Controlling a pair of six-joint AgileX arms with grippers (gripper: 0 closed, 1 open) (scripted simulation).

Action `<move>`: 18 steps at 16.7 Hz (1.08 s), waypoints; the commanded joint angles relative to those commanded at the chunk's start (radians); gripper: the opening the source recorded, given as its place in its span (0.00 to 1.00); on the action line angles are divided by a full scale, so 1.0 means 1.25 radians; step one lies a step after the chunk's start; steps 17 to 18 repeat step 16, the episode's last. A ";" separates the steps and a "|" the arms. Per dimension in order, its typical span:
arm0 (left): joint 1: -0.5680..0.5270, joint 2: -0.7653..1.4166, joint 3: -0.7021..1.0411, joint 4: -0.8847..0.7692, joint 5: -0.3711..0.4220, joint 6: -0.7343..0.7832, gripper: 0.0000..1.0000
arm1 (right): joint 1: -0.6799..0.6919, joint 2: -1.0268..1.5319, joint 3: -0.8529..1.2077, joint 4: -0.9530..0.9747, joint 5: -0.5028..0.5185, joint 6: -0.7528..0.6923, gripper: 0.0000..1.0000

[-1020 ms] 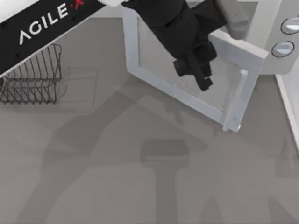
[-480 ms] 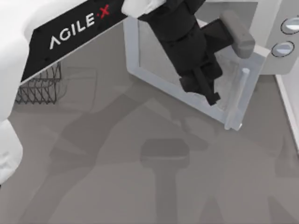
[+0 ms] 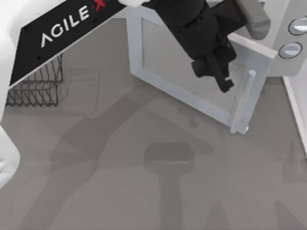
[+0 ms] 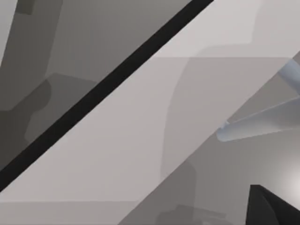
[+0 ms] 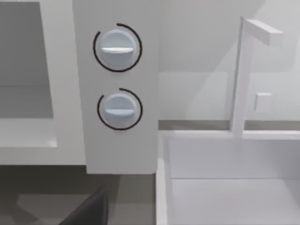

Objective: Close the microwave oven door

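Microwave oven door point(image 3: 184, 79) stands ajar at the table's far right, hinged on the microwave oven point(image 3: 288, 28), its pale handle point(image 3: 247, 98) at the free edge. You've got the left gripper point(image 3: 221, 79) over the window, just beside that handle; can't tell how its jaws stand. Wire rack point(image 3: 36, 86) sits far left w/ the knobs point(image 5: 117, 49) on the oven's side panel

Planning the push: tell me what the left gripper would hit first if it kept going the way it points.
Probably the pale bar handle of the microwave oven door. In the top view the left gripper points down-right, its tip just short of that handle, though height is unclear from above.
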 joint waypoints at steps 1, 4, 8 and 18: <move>-0.001 0.000 0.000 0.000 0.000 0.000 0.00 | 0.000 0.000 0.000 0.000 0.000 0.000 1.00; -0.011 0.006 -0.005 -0.009 -0.002 -0.005 0.00 | 0.000 0.000 0.000 0.000 0.000 0.000 1.00; -0.026 0.037 -0.003 -0.031 -0.004 -0.019 0.00 | 0.000 0.000 0.000 0.000 0.000 0.000 1.00; -0.027 0.058 0.091 -0.026 -0.011 -0.025 0.00 | 0.000 0.000 0.000 0.000 0.000 0.000 1.00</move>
